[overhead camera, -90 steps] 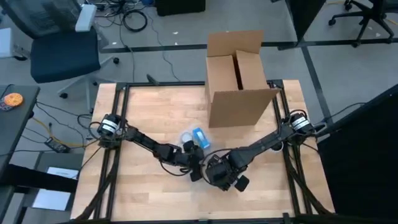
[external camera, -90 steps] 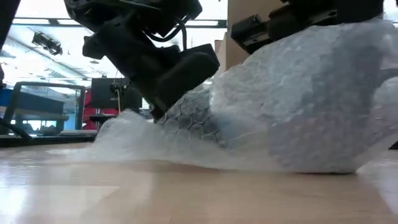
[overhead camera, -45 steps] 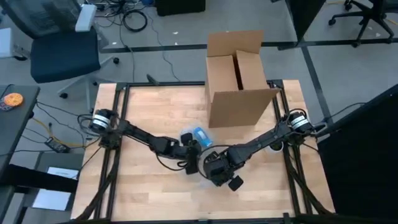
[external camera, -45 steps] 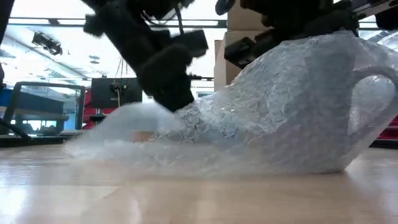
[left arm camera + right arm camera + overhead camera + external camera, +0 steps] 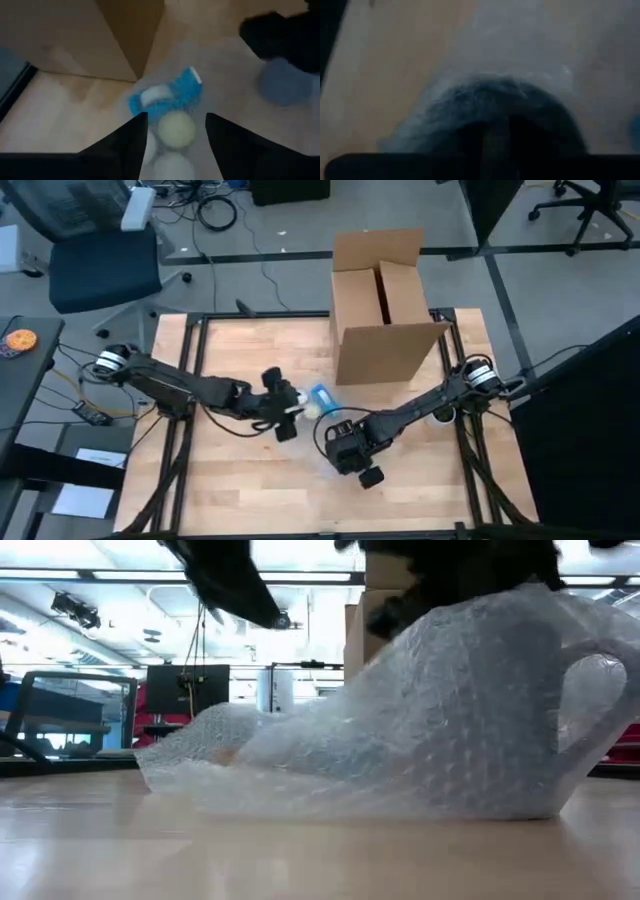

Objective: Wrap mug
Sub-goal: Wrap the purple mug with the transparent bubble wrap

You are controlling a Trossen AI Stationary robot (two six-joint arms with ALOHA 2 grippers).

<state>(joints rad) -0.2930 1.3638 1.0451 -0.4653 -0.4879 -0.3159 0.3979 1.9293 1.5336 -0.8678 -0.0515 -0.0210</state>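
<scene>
Broadly, where things lie: the mug (image 5: 500,690) stands near the middle of the surface (image 5: 220,480), already draped in bubble wrap (image 5: 330,755), its handle showing through the film in the low view.
Left claw: the left claw (image 5: 172,135) hangs just beside the wrap's loose end, fingers spread wide, gripping nothing; a blue and white item (image 5: 167,92) lies ahead of it.
Right claw: the right claw (image 5: 352,452) sits over the wrapped mug; whether it is clamped or parted I cannot tell.
Handling: probably a rigid, breakable, fairly heavy mug under a light, limp, slippery sheet that springs back.
Where to hold: likely pin the mug body from above, and pinch the trailing flap by its edge.
Backdrop: a cardboard box (image 5: 385,305) stands at the far edge.
</scene>
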